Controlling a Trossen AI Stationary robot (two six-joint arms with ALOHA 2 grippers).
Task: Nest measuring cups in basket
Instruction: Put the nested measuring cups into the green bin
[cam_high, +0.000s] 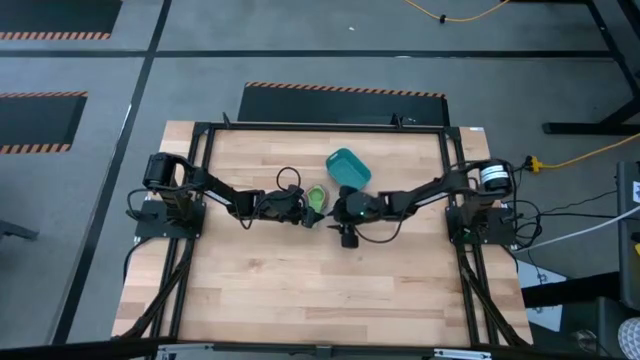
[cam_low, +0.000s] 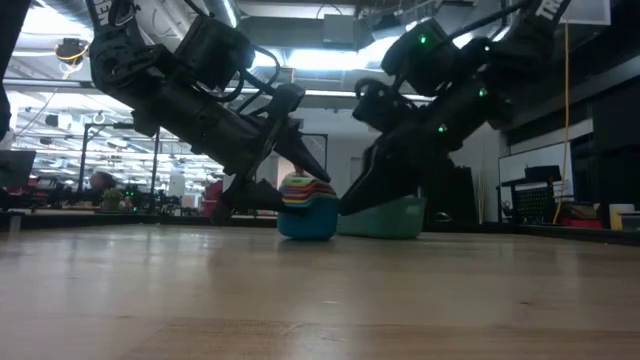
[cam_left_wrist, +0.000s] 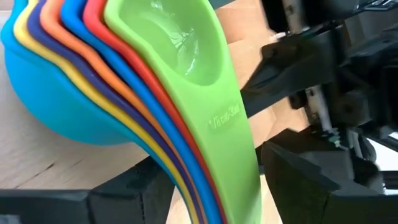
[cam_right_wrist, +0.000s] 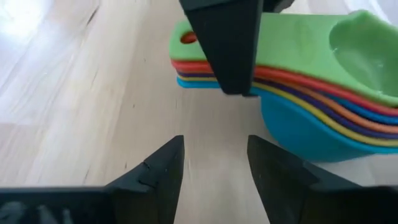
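The nested stack of plastic measuring cups (cam_high: 316, 196), a large light-blue bowl at the bottom with yellow, purple, orange, blue and red layers above and a lime-green scoop on top, sits on the pale wooden table (cam_high: 300, 290) near its middle, toward the far edge. Their flat handles lie fanned together in one bundle. In the low view the stack (cam_low: 306, 207) rests on the tabletop just beside the small teal plastic basket (cam_low: 392, 218), outside it. From above, the basket (cam_high: 348, 168) lies close behind and to the right of the cups.

The left gripper (cam_high: 301, 210) straddles the handle bundle, one dark finger (cam_right_wrist: 222, 43) across the handles; whether it truly clamps them I cannot tell. The right gripper (cam_high: 341, 211) sits low just beside the cups, its fingers (cam_right_wrist: 152, 168) parted over bare wood, holding nothing.
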